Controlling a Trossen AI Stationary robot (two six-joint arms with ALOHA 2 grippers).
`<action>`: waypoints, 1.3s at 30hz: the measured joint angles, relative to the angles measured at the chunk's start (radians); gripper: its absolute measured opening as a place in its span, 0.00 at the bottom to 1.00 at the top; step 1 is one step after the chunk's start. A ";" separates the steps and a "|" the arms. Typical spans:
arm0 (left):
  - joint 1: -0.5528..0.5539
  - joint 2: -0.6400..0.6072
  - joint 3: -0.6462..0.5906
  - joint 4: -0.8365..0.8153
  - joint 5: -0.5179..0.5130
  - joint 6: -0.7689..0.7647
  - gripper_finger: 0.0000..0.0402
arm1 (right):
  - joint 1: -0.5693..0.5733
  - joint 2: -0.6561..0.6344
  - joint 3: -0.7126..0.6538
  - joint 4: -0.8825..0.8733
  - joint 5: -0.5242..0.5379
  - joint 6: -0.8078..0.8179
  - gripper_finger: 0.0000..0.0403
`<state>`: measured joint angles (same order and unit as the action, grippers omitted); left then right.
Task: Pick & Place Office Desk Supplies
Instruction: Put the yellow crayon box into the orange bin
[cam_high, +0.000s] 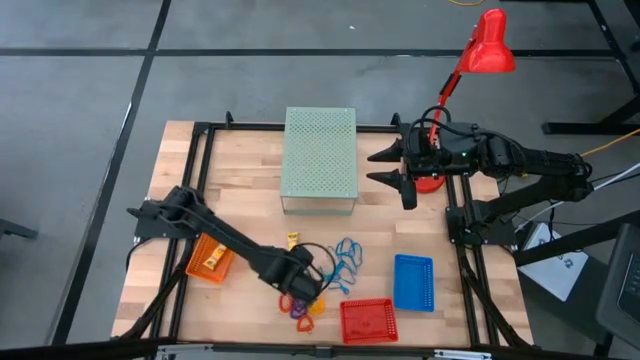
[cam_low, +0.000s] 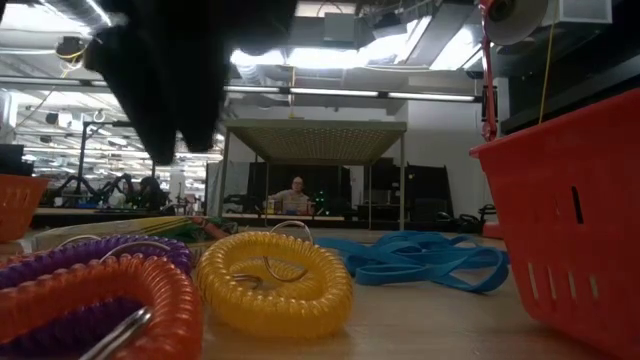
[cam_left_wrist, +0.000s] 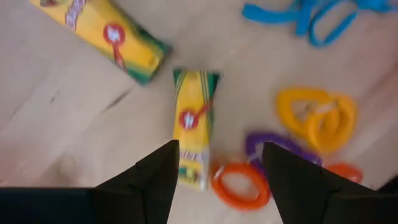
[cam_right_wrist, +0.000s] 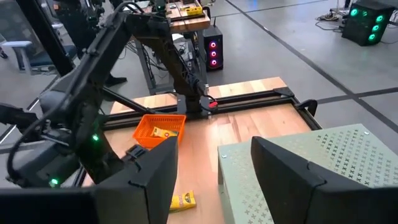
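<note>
In the left wrist view, my left gripper (cam_left_wrist: 221, 146) is open above the table, its fingers on either side of the near end of a yellow crayon pack (cam_left_wrist: 194, 127) lying flat. A second yellow pack (cam_left_wrist: 106, 34) lies beyond it. Orange (cam_left_wrist: 239, 186), purple (cam_left_wrist: 273, 146) and yellow (cam_left_wrist: 317, 115) coil rings lie next to the first pack, and blue loops (cam_left_wrist: 311, 15) farther off. In the high view the left gripper (cam_high: 305, 285) is over the rings (cam_high: 300, 310). My right gripper (cam_high: 383, 166) waits open, next to the green box.
An orange basket (cam_high: 210, 260) holding a yellow pack sits to the table's left. A red basket (cam_high: 368, 320) and a blue basket (cam_high: 413, 282) stand near the front edge. The pale green perforated box (cam_high: 320, 160) and the red lamp (cam_high: 480, 50) stand at the far side.
</note>
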<state>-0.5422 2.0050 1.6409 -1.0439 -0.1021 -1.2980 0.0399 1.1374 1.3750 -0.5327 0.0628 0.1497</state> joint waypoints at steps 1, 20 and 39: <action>0.005 0.012 0.000 -0.001 -0.003 0.002 0.57 | 0.000 0.000 0.000 0.000 0.000 0.009 0.51; 0.016 0.179 0.003 0.076 0.125 0.002 0.48 | 0.000 0.000 0.000 0.001 -0.026 0.076 0.51; -0.186 -0.187 -0.001 -0.255 -0.399 -0.510 0.17 | -0.002 0.000 0.000 0.027 0.035 0.075 0.51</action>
<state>-0.7280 1.8182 1.6400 -1.2986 -0.5012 -1.8076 0.0380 1.1374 1.3750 -0.5055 0.0978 0.2245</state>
